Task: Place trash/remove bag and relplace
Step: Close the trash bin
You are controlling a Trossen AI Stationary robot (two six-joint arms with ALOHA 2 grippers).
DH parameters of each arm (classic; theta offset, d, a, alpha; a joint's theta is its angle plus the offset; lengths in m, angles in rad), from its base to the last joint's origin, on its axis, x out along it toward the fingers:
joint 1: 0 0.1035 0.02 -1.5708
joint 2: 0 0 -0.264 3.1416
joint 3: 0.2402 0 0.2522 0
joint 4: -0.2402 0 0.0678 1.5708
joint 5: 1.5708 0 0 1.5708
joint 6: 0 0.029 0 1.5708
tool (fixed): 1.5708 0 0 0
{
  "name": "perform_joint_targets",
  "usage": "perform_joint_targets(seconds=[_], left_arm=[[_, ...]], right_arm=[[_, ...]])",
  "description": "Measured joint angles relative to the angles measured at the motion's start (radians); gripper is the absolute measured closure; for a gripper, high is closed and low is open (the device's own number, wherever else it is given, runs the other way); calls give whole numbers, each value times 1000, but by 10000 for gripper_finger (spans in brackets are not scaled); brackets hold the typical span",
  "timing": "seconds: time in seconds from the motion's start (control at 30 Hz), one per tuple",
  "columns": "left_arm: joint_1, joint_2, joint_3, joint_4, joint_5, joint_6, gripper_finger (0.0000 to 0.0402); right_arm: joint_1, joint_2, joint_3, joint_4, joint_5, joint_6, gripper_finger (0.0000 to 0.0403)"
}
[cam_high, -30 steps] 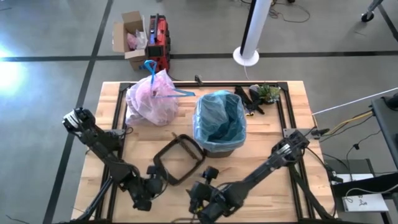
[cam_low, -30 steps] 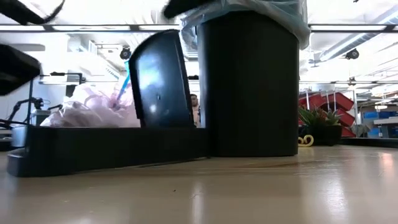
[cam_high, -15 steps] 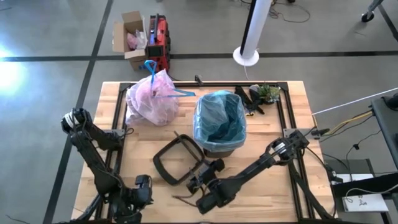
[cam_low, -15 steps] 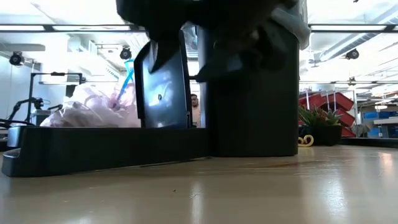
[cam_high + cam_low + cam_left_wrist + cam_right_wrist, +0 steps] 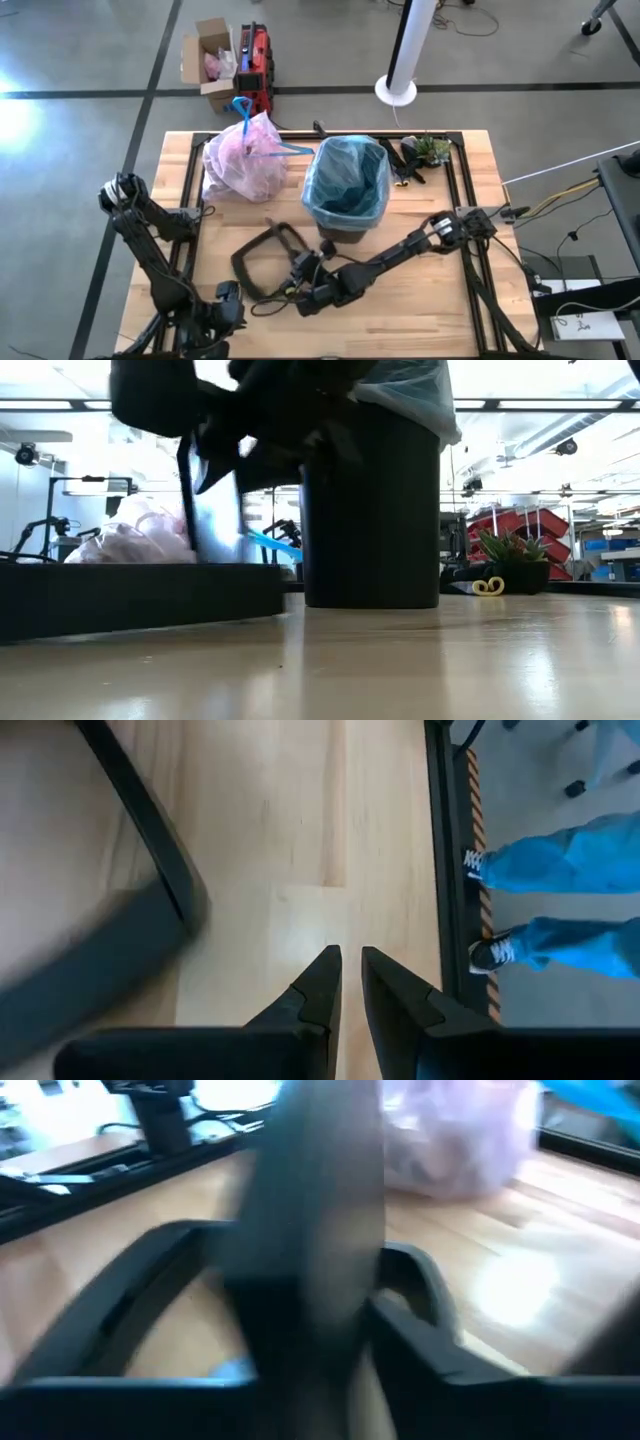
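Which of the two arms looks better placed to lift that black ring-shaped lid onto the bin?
Probably the right. Its tool is at the black lid, seemingly gripping its rim beside the bin. The left tool sits at the table's front edge, shut and empty.

The right end effector [image 5: 315, 1330] is gripping a dark grey plastic frame [image 5: 310, 1210] between its fingers. Beyond, a pinkish-white thin plastic bag [image 5: 455, 1135] is lying on the light wooden table [image 5: 520, 1280].

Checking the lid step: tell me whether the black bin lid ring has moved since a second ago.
Yes. In the high view the black lid ring has slid toward the table's left side and away from the bin, held by the right gripper; the pink bag stayed put.
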Motion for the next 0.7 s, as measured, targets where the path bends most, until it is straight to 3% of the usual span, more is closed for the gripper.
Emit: perform_joint_targets(seconds=[0.1, 0.27, 0.4, 0.57, 0.7], left_arm=[[-4, -8, 11, -22, -1, -48, 373], [-37, -23, 52, -91, -1, -137, 373], [-82, -61, 158, -274, -14, -272, 373], [-162, -132, 397, -476, -138, -412, 373], [-233, -168, 587, -510, -375, -375, 373]], right_arm=[[-12, 0, 0, 62, -68, -70, 385], [-12, -1, 50, 61, -103, -200, 397], [-8, -26, 158, 57, -143, -412, 400], [-8, -63, 348, -15, -182, -542, 402], [-9, -90, 557, -175, -217, -631, 402]])
